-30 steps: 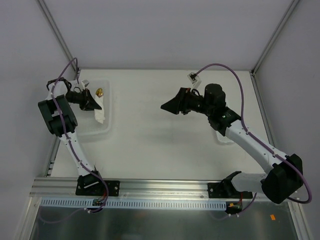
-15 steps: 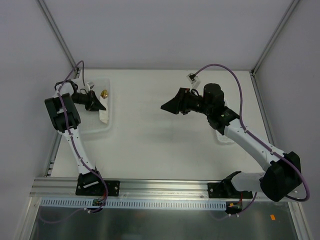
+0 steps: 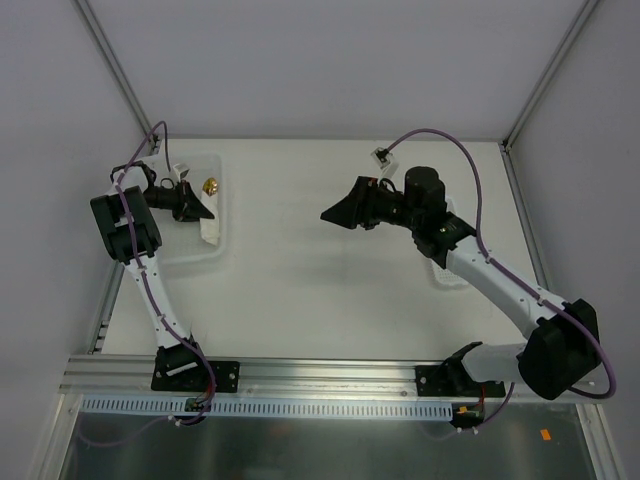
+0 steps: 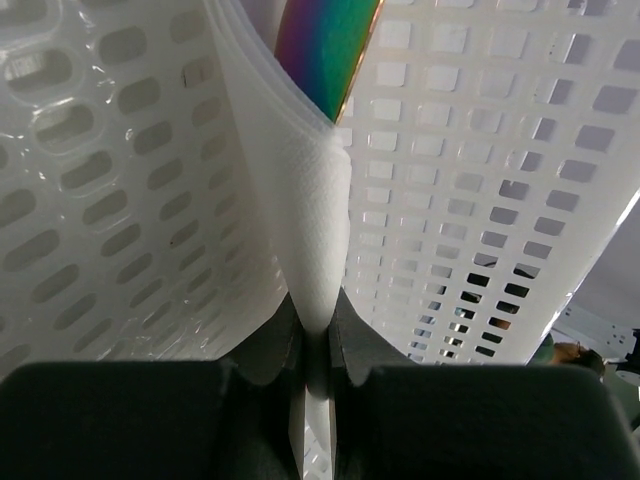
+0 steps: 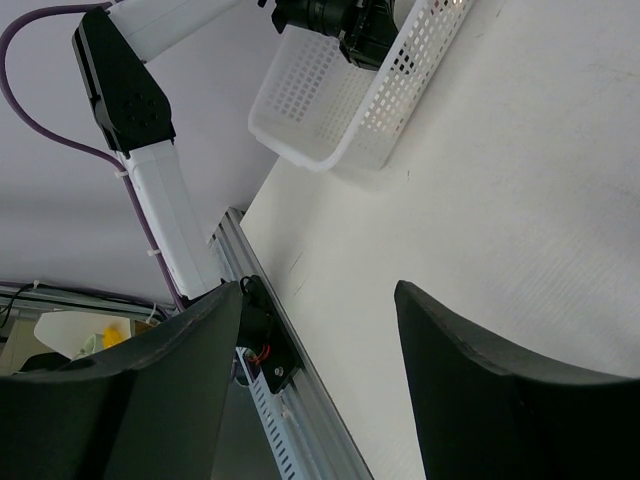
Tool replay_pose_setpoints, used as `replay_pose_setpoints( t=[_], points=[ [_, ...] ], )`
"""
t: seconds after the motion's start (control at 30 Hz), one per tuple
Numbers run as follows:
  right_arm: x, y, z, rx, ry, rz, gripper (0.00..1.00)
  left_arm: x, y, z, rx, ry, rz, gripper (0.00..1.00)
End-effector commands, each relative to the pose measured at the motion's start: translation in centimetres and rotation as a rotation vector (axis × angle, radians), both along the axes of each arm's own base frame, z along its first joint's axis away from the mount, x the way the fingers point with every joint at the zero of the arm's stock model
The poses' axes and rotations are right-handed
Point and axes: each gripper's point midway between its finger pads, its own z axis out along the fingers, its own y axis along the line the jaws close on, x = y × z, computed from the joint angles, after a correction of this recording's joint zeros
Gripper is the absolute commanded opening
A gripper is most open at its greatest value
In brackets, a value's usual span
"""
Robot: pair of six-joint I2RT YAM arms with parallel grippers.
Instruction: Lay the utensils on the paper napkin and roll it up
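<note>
The left claw (image 4: 318,325) pinches the napkin (image 4: 300,200) tight, I think to set it down in the basket (image 4: 480,200); the right claw (image 5: 318,330) hangs open, empty.

The white tabletop (image 3: 300,260) fills the middle of the top view. A white perforated basket (image 3: 200,258) stands on it at the upper left, close to the left edge. A second white basket (image 3: 447,278) sits at the right of the frame, with only part of it showing.
</note>
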Motion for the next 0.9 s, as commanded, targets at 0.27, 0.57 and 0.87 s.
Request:
replay_pose_setpoints(
  t=[0.27,0.57,0.87],
  points=[
    [0.0,0.3,0.8,0.024,-0.018,0.028,0.66,0.1,0.7,-1.2,0.091,0.034,-0.011,0.21],
    [0.1,0.5,0.9,0.032,-0.014,0.034,0.66,0.4,1.3,-1.4,0.285,0.018,-0.059,0.34],
    [-0.1,0.4,1.1,0.035,-0.021,0.034,0.66,1.1,2.7,-0.9,0.441,-0.017,-0.038,0.46]
  ],
)
